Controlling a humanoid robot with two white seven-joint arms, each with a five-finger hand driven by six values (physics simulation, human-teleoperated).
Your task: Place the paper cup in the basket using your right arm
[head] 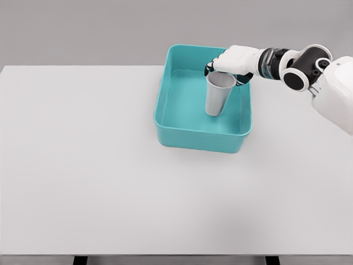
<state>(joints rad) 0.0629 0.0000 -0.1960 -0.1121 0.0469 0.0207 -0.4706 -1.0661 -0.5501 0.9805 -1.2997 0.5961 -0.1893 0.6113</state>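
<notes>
A plain grey wall backs a wide white table point(110, 182), and toward its far side sits a teal basket point(165, 110). The right hand point(234, 59) reaches in from the right and hangs over the basket's back half, its fingers curled around the rim of the cup point(217, 96). The cup hangs just below the hand, upright, inside the basket's walls; whether it touches the floor I cannot tell. Carrying looks done; letting go remains.

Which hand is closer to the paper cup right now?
Right. The right hand grips the paper cup by its rim, holding it inside the teal basket. The left hand is out of view.
</notes>
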